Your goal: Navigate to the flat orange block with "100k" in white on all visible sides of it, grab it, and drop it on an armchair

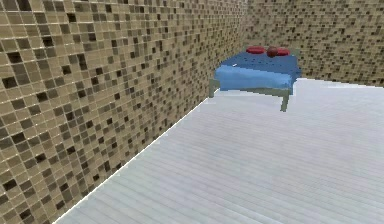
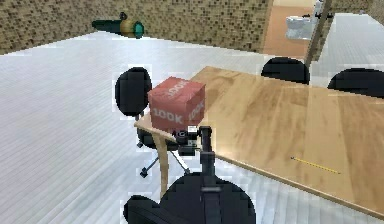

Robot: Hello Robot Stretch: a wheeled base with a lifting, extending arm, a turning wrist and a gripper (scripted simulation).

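Pincer (image 2: 183,142) sits at the far end of the dark arm (image 2: 206,165), just under the orange "100k" block (image 2: 177,102) in the arm side view. Whether it has hold of the block, and how its fingers stand, cannot be told. That block shows between a black chair (image 2: 131,90) and the corner of a wooden table (image 2: 285,125), where a thin yellow stick (image 2: 315,163) lies; two more black chairs (image 2: 286,68) stand along the table's far side. The forward view gives a blue bed (image 1: 257,72) with two red pillows (image 1: 267,50) beside a mosaic-tiled wall (image 1: 80,100), with pale plank floor (image 1: 260,160) before it.
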